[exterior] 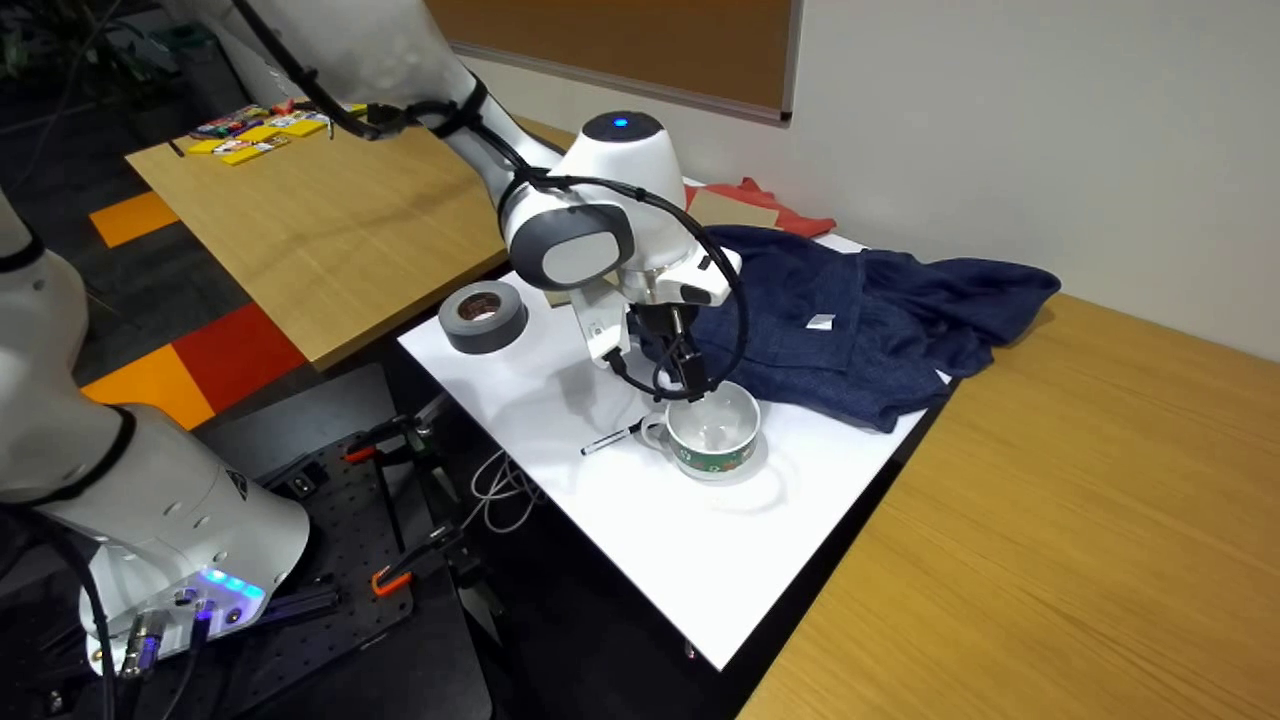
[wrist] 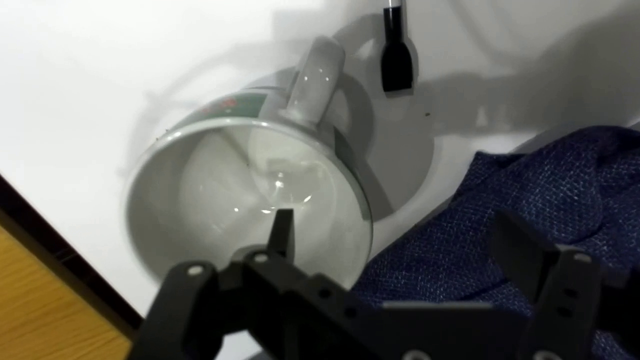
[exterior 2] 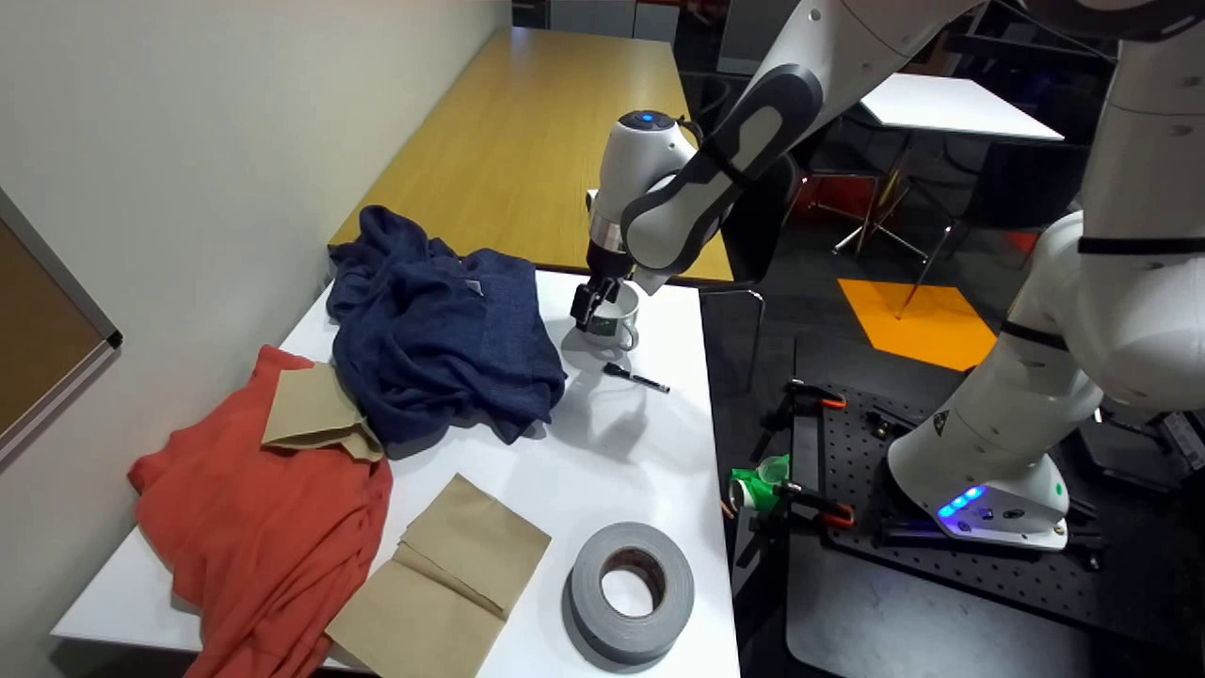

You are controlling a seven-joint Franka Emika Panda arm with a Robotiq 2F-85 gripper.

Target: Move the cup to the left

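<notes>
The cup (exterior: 714, 455) is pale whitish-grey with a green patterned band. It stands upright on the white table and also shows in an exterior view (exterior 2: 607, 330). In the wrist view the cup (wrist: 220, 190) fills the left-centre, with its handle pointing up and its opening towards the camera. My gripper (wrist: 395, 220) is open, its two fingers wide apart. One finger lies over the cup's opening and the other over the navy cloth, with the cup's rim between them. In both exterior views the gripper (exterior: 690, 382) is right at the cup's rim. I cannot tell whether it touches the cup.
A navy garment (exterior 2: 452, 339) lies close beside the cup. A black-capped marker (exterior 2: 636, 378) lies near the handle. A grey tape roll (exterior 2: 626, 650), brown paper (exterior 2: 471, 546) and a red cloth (exterior 2: 273, 508) lie further along the white table (exterior: 700, 580). A wooden table (exterior: 1050, 520) adjoins it.
</notes>
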